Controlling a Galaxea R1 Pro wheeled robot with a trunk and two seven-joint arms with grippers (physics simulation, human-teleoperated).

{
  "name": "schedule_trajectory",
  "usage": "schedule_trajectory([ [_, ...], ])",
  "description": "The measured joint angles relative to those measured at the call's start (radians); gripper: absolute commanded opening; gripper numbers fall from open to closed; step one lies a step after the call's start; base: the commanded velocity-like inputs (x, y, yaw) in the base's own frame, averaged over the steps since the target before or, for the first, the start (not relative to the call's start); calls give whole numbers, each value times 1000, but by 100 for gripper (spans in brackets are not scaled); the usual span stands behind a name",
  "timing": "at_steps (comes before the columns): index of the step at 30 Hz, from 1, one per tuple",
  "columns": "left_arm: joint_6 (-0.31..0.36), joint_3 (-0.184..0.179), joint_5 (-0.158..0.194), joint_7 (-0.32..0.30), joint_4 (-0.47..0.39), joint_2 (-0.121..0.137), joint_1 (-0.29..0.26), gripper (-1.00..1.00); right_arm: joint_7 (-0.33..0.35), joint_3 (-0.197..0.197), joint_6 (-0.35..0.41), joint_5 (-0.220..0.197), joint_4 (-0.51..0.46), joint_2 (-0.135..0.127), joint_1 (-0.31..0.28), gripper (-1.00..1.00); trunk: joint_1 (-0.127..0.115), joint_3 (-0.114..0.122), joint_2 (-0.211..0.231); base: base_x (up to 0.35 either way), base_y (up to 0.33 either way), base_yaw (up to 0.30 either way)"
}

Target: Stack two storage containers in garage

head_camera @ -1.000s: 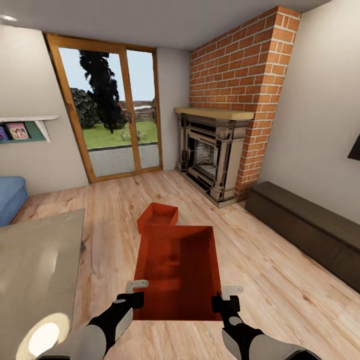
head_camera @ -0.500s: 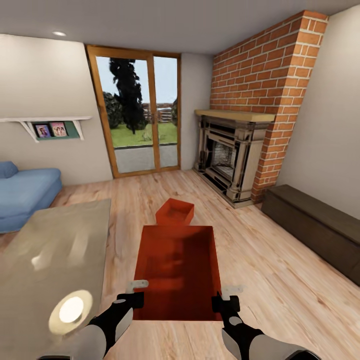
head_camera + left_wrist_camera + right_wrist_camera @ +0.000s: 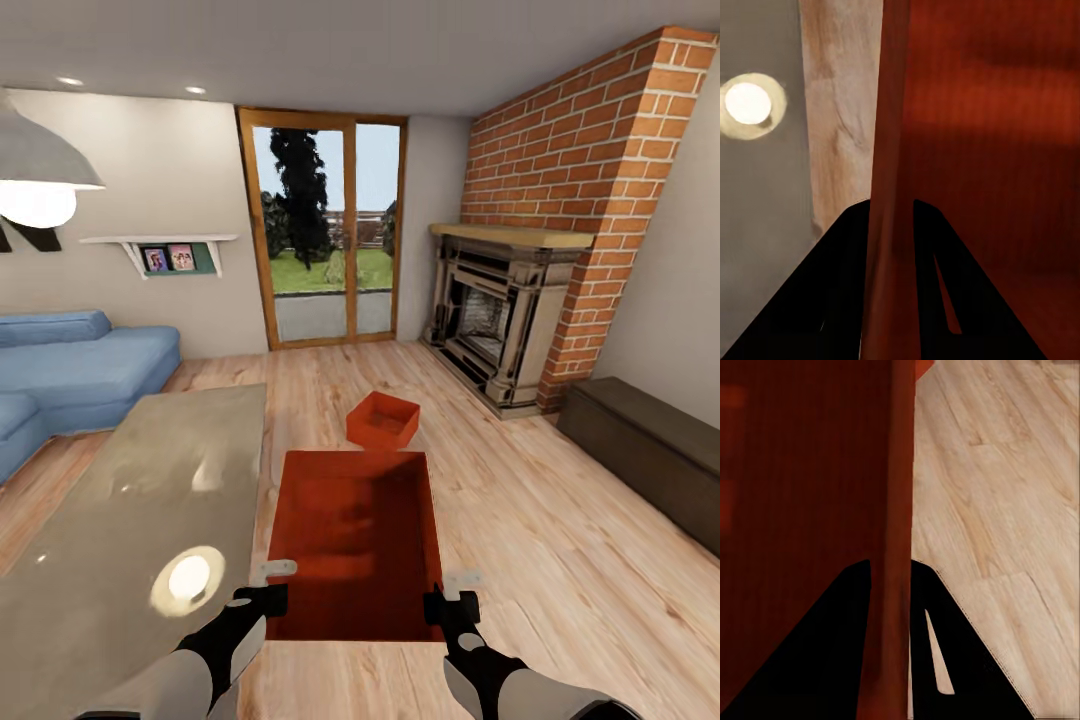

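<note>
I hold one red-orange storage container (image 3: 355,540) in front of me, above the living room's wood-plank floor (image 3: 560,560). My left gripper (image 3: 268,588) is shut on its left wall (image 3: 886,187) near the corner closest to me. On the opposite side my right gripper (image 3: 447,597) is shut on the right wall (image 3: 898,540). The second storage container (image 3: 383,420) rests on the planks beyond the held one, towards the glass doors (image 3: 325,230).
A glossy grey table (image 3: 120,530) runs close along my left, reflecting a lamp. A blue sofa (image 3: 70,365) stands at the far left. The brick chimney (image 3: 600,170) with its fireplace (image 3: 495,320) and a dark bench (image 3: 650,450) line the right side.
The whole picture has slid to the right, so the camera has turned left; more of the sofa and shelf and a hanging lamp have come into sight. Both grippers keep the same hold on the container.
</note>
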Motion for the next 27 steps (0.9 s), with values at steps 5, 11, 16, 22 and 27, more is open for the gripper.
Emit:
schedule_trajectory([
  [5,0,0,0,0,0,0,0,-100,0,0,-1,0,0,0,0,-100,0,4,0,-335,0,234],
  [11,0,-1,1,0,0,0,0,-100,0,0,0,0,0,0,0,-100,0,9,0,-336,0,234],
  [16,0,-1,1,0,0,0,0,-100,0,0,0,0,0,0,0,-100,0,13,0,-336,0,234],
  [22,0,-1,1,0,0,0,0,-100,0,0,0,0,0,0,0,-100,0,18,0,-336,0,234],
  [27,0,0,1,0,0,0,0,-100,0,0,1,0,0,0,0,-100,0,22,0,-336,0,234],
])
